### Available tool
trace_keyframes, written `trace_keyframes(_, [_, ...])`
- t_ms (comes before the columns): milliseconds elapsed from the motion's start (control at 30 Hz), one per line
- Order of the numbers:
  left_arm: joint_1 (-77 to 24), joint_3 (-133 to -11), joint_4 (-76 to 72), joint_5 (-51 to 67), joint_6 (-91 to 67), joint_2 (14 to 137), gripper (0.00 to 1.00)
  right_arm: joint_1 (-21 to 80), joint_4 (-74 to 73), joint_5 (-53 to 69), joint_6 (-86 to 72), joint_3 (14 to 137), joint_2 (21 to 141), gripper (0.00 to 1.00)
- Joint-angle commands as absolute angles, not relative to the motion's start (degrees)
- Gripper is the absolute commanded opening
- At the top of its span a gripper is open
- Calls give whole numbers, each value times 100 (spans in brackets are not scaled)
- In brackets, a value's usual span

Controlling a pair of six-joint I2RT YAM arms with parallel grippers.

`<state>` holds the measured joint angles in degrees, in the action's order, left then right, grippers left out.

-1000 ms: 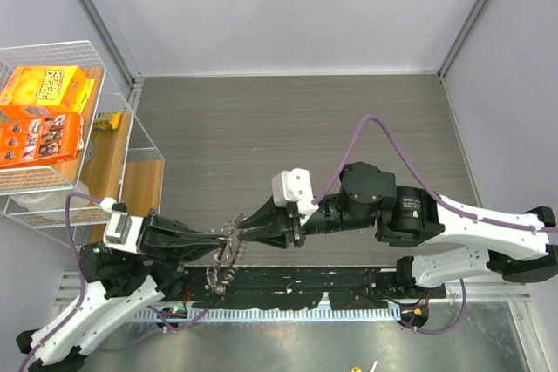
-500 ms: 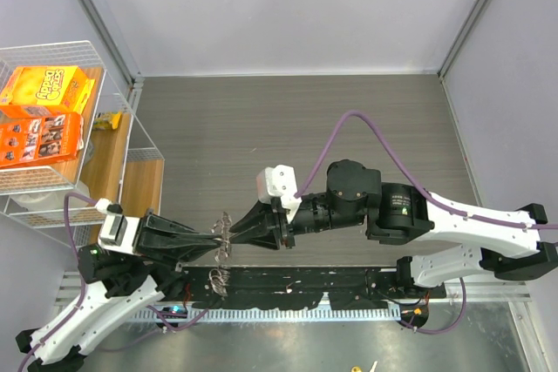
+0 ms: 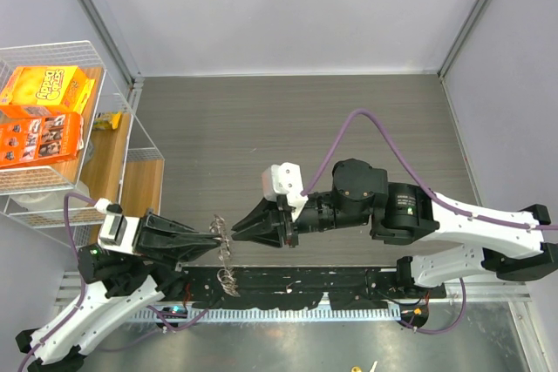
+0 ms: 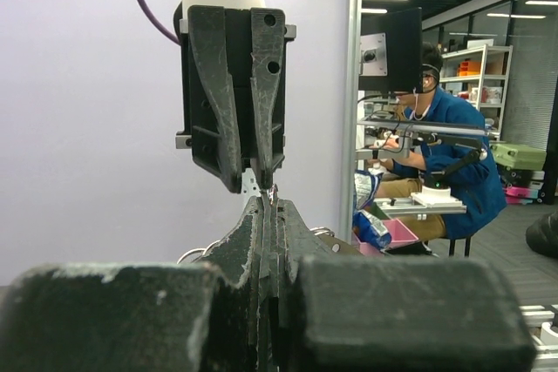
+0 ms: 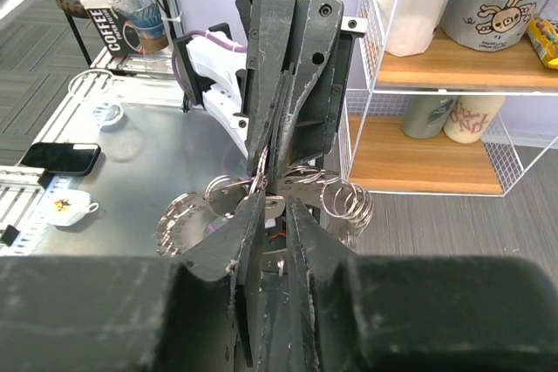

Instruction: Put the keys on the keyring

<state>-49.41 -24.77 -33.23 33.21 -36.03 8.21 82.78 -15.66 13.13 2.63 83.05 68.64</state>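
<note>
I've got the left gripper (image 3: 212,237) clenched on the keyring (image 5: 343,203), its bunch hanging just below those jaws. The right gripper (image 3: 237,233) is nose-to-nose with it, and it's slightly open, not yet pinching anything. A misaligned push could twist the ring loose onto the worktop (image 3: 288,128).

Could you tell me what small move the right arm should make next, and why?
Probably ease the right gripper slightly forward toward the keyring. The left gripper is shut on the ring, the right jaws are slightly open and not yet gripping anything, and the two tips sit almost nose to nose.
</note>
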Motion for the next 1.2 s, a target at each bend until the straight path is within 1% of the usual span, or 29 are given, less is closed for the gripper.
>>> trace_keyframes(0, [-4957, -2522, -3700, 3129, -3639, 888, 0, 8306, -1336, 1248, 211, 8411, 6609, 21])
trace_keyframes(533, [-4957, -2531, -3691, 3094, -3630, 905, 0, 8323, -1222, 1547, 18, 8481, 6811, 22])
trace_keyframes(933, [-4957, -2549, -3630, 3067, -3612, 861, 0, 8367, -1266, 1573, 35, 8587, 6952, 20])
trace_keyframes(1000, [-4957, -2566, -3630, 3067, -3612, 870, 0, 8376, -1283, 1573, 35, 8596, 6970, 17])
trace_keyframes(1067, [-4957, -2566, -3630, 3059, -3612, 870, 0, 8385, -1275, 1564, 61, 8578, 6961, 8])
trace_keyframes(1100, [-4957, -2558, -3639, 3050, -3604, 870, 0, 8393, -1274, 1564, 88, 8561, 6961, 5])
trace_keyframes(1167, [-4957, -2575, -3630, 3050, -3604, 870, 0, 8402, -1248, 1573, 123, 8491, 6943, 6])
